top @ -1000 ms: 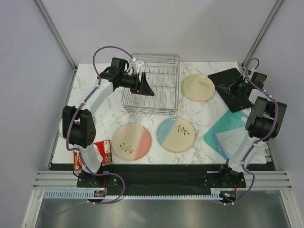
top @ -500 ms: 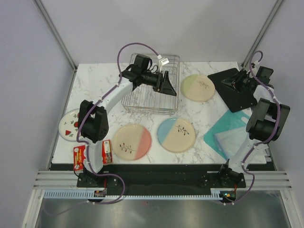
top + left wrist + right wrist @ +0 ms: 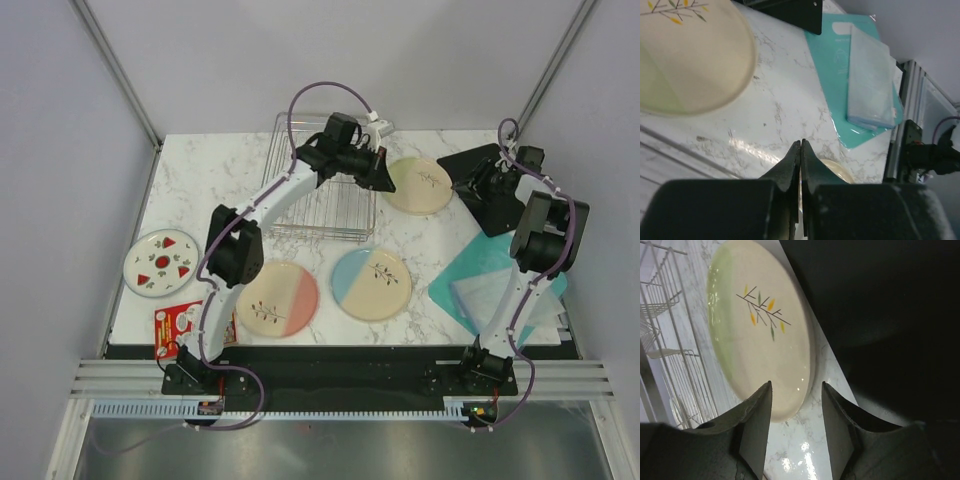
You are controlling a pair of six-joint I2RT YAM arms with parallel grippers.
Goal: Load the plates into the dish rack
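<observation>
The green-half plate (image 3: 421,185) lies flat at the back, between the dish rack (image 3: 330,214) and a black board. My left gripper (image 3: 389,177) hovers at that plate's left rim, shut on nothing; its wrist view has the pinched tips (image 3: 800,143) above bare marble, with the green plate (image 3: 685,57) up left. My right gripper (image 3: 466,186) stands open over the black board's left edge. In its wrist view the open fingertips (image 3: 796,385) frame the near rim of the green plate (image 3: 760,325). The blue-half plate (image 3: 371,284), pink-half plate (image 3: 278,298) and small fruit plate (image 3: 162,264) lie flat in front.
The black board (image 3: 492,190) sits at the back right and fills the right of the right wrist view (image 3: 890,310). A teal mat (image 3: 497,283) with a clear pouch lies at the right. A red-and-white packet (image 3: 180,325) sits at the front left corner.
My left arm swung right across the dish rack to the green plate's left rim and its jaws shut. My right gripper opened and came down toward the green plate.
</observation>
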